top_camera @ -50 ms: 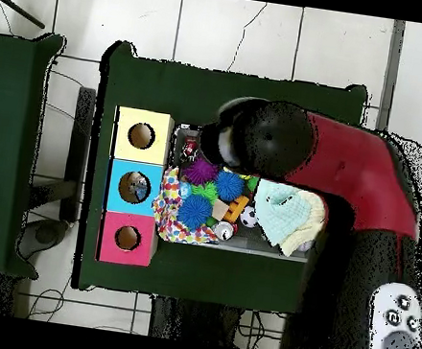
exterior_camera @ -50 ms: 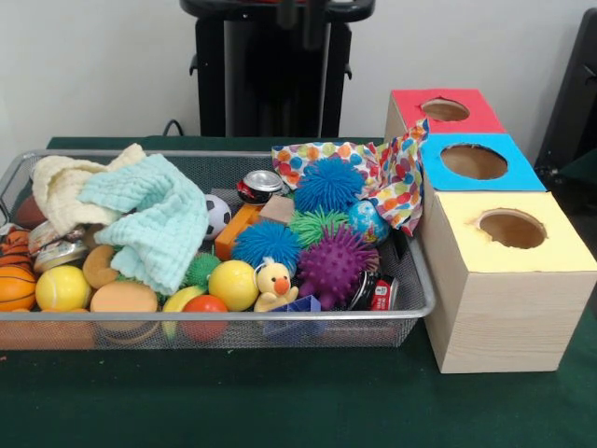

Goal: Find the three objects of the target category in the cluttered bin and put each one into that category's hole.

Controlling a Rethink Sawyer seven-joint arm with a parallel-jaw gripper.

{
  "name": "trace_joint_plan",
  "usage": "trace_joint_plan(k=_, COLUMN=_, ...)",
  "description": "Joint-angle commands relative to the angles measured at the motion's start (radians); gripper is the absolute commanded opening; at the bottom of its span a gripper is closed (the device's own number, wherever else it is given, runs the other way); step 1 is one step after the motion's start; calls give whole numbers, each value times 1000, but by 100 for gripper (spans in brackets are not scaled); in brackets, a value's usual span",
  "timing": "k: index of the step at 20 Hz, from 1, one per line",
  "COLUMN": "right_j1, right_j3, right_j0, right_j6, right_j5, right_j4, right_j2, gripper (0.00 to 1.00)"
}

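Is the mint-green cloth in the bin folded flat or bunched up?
Bunched up: the mint-green cloth lies crumpled in loose folds, draped over toys at the mesh bin's left half, beside a cream cloth.

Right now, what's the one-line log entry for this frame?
arm: above bin, nothing seen held | bin: full, cloths on top | boxes: red, blue, yellow, something in blue's hole
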Motion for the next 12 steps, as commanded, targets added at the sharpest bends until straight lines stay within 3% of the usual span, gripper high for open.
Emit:
trace_joint_plan(k=1, right_j1=91, right_j3=133, right_j0=-111, right_j6=-462, right_j5=-118, right_j4=-88, right_j2=160, gripper=100)
trace_joint_plan(k=8, right_j1=134, right_j3=90, right_j0=-183, right_j6=-656, right_j5=-64, right_j4=-128, right_j2=213, gripper=100)
trace_joint_plan(k=12, right_j1=145, right_j3=97, right_j0=-199, right_j6=-680, right_j5=-102, right_j4=-146, right_j2=227, gripper=100)
